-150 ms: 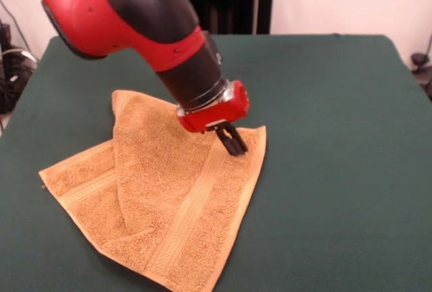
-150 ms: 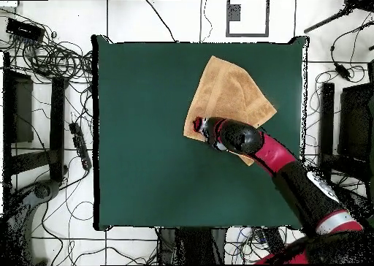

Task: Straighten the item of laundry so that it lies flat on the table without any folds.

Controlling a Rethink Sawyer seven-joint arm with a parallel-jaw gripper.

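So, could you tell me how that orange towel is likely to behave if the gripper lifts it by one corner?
The towel looks floppy: it already lies folded over itself, so it would probably drape. Its terry pile on the felt table suggests dragging, not sliding. The gripper is at a corner.

The orange-tan terry towel (image 1: 158, 204) lies on the dark green tabletop (image 1: 337, 137), folded over itself into a rough triangle. A top layer lies diagonally across a lower layer, whose corner sticks out to one side from beneath it. A flat woven band runs along the upper layer, and another shows on the lower layer. In the overhead view the towel (image 2: 230, 95) sits nearer one corner of the tabletop (image 2: 139, 131), clear of the edges.
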